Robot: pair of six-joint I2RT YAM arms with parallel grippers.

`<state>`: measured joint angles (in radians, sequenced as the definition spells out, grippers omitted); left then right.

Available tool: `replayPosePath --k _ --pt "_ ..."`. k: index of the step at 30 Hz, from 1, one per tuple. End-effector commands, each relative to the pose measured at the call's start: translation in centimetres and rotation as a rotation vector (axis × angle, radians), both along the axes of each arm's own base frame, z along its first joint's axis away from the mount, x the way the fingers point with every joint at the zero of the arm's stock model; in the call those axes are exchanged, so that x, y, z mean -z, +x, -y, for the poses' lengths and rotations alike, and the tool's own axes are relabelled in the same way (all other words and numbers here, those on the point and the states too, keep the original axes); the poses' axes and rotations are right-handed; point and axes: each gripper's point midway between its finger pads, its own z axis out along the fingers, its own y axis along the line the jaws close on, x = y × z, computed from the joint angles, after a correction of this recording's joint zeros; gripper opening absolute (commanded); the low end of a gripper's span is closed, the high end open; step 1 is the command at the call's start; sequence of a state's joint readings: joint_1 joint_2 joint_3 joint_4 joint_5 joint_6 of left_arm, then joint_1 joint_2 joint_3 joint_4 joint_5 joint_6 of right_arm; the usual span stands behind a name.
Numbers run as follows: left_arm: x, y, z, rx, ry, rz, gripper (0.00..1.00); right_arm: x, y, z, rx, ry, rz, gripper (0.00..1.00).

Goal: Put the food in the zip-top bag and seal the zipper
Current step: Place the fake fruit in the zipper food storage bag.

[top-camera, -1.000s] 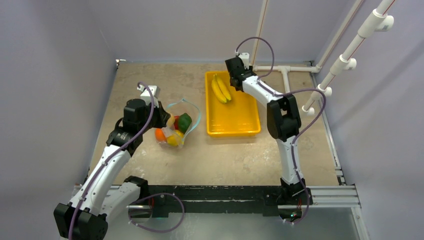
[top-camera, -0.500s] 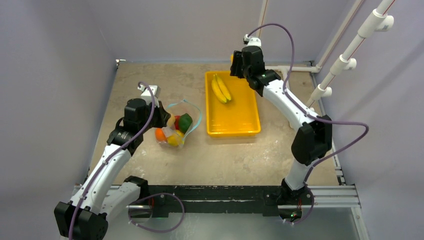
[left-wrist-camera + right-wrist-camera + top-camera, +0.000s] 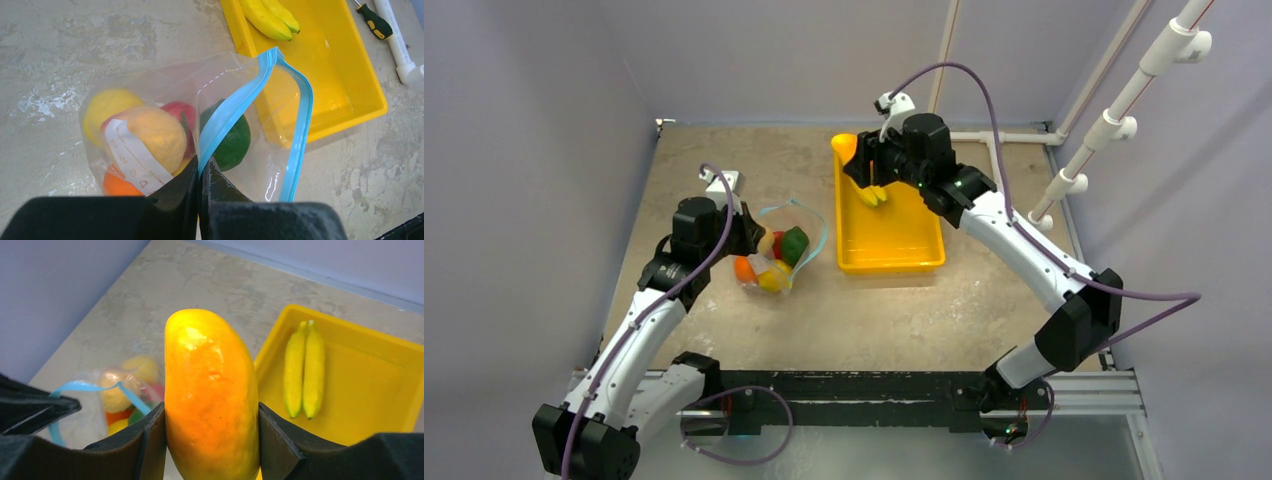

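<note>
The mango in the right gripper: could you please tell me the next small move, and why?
Probably carry the mango left, over the open bag: the right gripper grips it by the tray's far corner, and the left gripper holds the zipper up.

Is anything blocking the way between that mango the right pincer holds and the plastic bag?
Nothing visible. The right pincer grips the mango near the tray's far-left corner; only bare table lies between it and the zip-top bag, whose mouth the left pincer holds open.
</note>
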<state>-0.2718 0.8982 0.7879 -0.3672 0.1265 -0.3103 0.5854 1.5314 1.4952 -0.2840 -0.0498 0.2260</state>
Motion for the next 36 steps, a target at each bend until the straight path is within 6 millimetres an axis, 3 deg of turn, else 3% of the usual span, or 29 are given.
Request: replayPosePath --k 1,11,14,22,31,36 --pt "-1.2 0.2 0.1 0.011 0.001 0.052 0.0 0.4 -3.3 -2.6 -0.143 -0.035 0.008 0.12" --pt "-1.3 0.1 0.2 0.013 -0.002 0.056 0.0 1.5 -10.9 -7.1 -0.402 -0.032 -0.028 0.17" --pt "-1.3 0.1 0.2 0.013 -0.002 0.056 0.0 2.4 -12.3 -8.1 -0.434 -0.043 -0.055 0.18" --pt "-1.6 -0.1 0.3 0.021 -0.008 0.066 0.0 4.4 -13.2 -10.5 -0.454 -0.052 -0.096 0.19" --pt "-2.7 -0.5 0.7 0.048 -0.03 0.106 0.0 7.2 -11.9 -12.8 -0.401 -0.069 -0.172 0.19" --pt "-3.1 -0.7 1.0 0.067 -0.043 0.12 0.0 7.1 -11.4 -14.3 -0.376 -0.027 -0.206 0.21"
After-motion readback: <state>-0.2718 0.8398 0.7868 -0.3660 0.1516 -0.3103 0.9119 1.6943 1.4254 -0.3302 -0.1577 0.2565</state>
